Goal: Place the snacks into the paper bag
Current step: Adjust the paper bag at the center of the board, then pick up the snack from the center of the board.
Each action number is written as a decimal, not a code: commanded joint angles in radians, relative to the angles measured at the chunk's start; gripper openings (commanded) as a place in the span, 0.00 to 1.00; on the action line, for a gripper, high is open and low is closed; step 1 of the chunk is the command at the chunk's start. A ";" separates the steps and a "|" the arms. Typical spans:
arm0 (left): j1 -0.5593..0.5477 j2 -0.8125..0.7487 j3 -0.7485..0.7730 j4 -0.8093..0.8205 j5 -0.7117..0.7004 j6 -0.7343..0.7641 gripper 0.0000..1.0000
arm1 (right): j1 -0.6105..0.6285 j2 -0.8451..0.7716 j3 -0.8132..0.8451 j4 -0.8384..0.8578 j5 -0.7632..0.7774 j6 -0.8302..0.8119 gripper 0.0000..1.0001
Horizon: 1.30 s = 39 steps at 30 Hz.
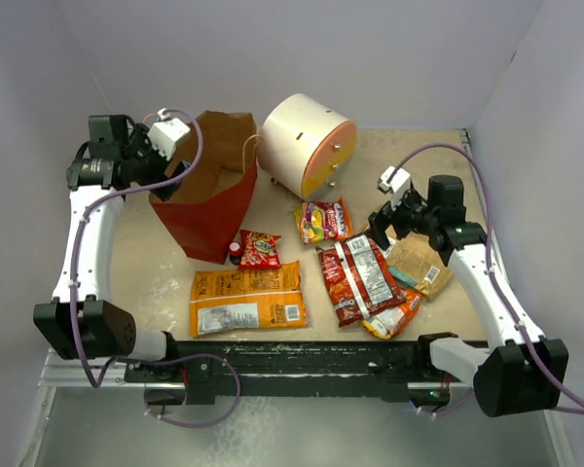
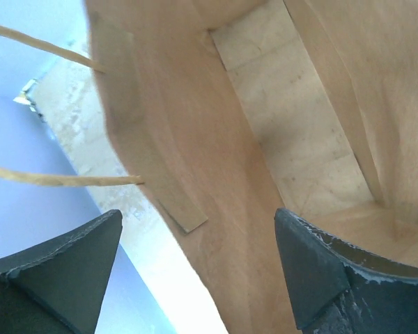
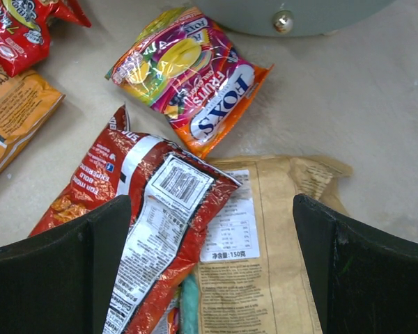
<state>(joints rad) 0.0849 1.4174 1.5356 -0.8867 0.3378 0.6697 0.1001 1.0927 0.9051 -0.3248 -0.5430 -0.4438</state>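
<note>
The paper bag (image 1: 212,209) stands open at the back left, red outside and brown inside (image 2: 292,125). My left gripper (image 1: 172,156) hovers at its left rim, open (image 2: 195,271); the bag's wall runs between the jaws without touching them. The snacks lie on the table: a large orange packet (image 1: 246,298), a small red one (image 1: 260,249), a yellow-pink one (image 1: 323,221) (image 3: 188,73), a dark red one with a white label (image 1: 358,278) (image 3: 146,209) and a tan one (image 1: 420,263) (image 3: 272,243). My right gripper (image 1: 384,229) (image 3: 209,271) hangs open above the dark red and tan packets, holding nothing.
A cream cylindrical drawer unit (image 1: 307,144) lies behind the snacks, right of the bag. A tiny dark bottle with a whitish cap (image 1: 235,250) stands against the small red packet. A teal packet edge (image 3: 189,306) peeks out under the dark red one. White walls enclose the table.
</note>
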 commanded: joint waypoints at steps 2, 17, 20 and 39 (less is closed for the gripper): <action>0.007 -0.121 0.067 0.172 -0.014 -0.211 0.99 | 0.044 0.059 0.058 0.064 -0.015 0.023 1.00; -0.256 -0.267 0.018 -0.185 0.387 0.088 0.99 | 0.064 0.004 0.009 0.092 0.068 0.079 1.00; -0.339 -0.267 -0.059 -0.233 0.372 0.151 0.97 | 0.063 -0.010 0.008 0.086 0.097 0.067 1.00; -0.764 0.075 -0.366 0.171 0.077 0.309 0.83 | -0.051 -0.058 0.005 0.073 0.136 0.046 1.00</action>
<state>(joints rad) -0.6586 1.4437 1.1370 -0.8181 0.3965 0.9390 0.0792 1.0733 0.9081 -0.2649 -0.3840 -0.3935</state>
